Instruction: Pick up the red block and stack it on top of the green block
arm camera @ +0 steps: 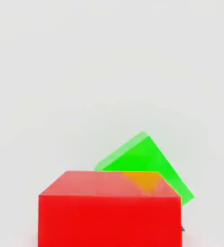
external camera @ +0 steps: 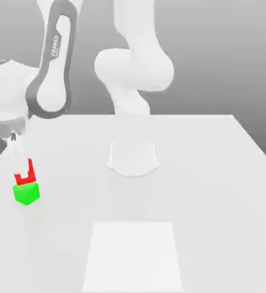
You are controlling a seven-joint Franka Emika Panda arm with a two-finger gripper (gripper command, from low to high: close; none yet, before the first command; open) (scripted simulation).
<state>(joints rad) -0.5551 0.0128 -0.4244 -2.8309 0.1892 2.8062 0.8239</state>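
Toward nine o'clock on the counter (external camera: 215,171), near its edge at the exterior view's left: both blocks and the jaws.
Red block (external camera: 24,178): held just above the green block, partly hidden between the white fingers; close to the lens in the hand view (arm camera: 109,212), level, front face square on.
Green block (external camera: 27,193): resting on the counter directly under the red block; cannot tell if touching or a sliver apart; in the hand view (arm camera: 145,161) turned at an angle to the red block, poking out behind it toward one o'clock.
Jaws (external camera: 23,171): pinching the red block from both sides, pointing straight down.
Arm (external camera: 54,63): white and grey, rising from the jaws toward twelve o'clock, bending over to the base.
Base (external camera: 133,157): round white pedestal near counter centre, well apart from the blocks, at three o'clock from them.
Pale square patch (external camera: 134,254): flat on the counter at six o'clock from the base.
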